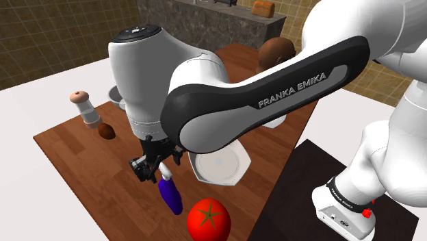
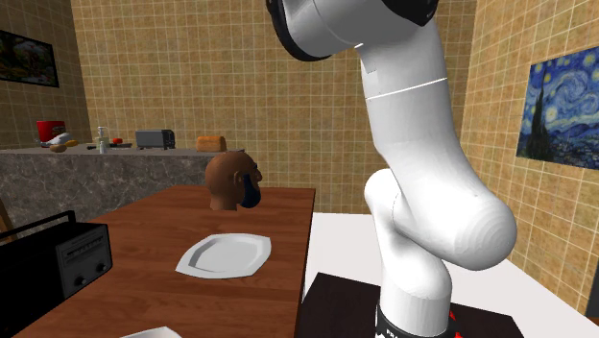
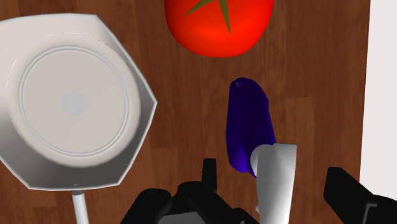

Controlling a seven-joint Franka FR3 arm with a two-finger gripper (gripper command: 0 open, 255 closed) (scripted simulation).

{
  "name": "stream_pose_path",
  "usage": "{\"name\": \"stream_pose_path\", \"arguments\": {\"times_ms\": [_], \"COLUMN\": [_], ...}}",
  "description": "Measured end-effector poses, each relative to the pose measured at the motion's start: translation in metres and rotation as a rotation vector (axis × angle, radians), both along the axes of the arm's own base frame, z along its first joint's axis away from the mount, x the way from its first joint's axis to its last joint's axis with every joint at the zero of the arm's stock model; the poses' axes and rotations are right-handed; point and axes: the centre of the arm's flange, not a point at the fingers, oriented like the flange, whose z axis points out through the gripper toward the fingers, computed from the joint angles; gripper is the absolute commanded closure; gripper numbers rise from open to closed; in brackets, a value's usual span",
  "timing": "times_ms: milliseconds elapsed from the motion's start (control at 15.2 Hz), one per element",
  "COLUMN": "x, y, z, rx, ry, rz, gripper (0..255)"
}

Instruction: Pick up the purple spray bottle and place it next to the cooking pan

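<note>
The purple spray bottle [image 1: 170,195] lies on its side on the wooden table [image 1: 75,147], its white spray head [image 1: 163,170] pointing toward the gripper. My gripper [image 1: 152,166] hangs low just over that head. In the wrist view the purple body [image 3: 248,127] stretches away from the gripper [image 3: 273,172]. The white head [image 3: 275,181] sits between the open fingers, which stand apart from it. A grey rimmed vessel [image 1: 118,96], mostly hidden behind the arm, could be the cooking pan.
A red tomato [image 1: 209,219] rests just past the bottle's base, near the table's front edge. A white octagonal plate [image 1: 219,168] lies beside the bottle. A shaker [image 1: 85,108], a small brown object [image 1: 106,130] and a mannequin head [image 1: 276,51] stand farther off.
</note>
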Motion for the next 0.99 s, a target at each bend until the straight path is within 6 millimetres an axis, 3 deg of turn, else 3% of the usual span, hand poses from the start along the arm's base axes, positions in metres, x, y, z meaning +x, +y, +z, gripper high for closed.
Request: {"name": "stream_pose_path", "arguments": {"times_ms": [264,594,990], "x": [0.0,0.0,0.001], "y": [0.0,0.0,-0.001], "z": [0.0,0.045,0.05], "rx": [0.0,0.001,0.0], "ry": [0.0,-0.001,0.0], "rz": [0.0,0.0,0.0], "gripper": [0,0,0]}}
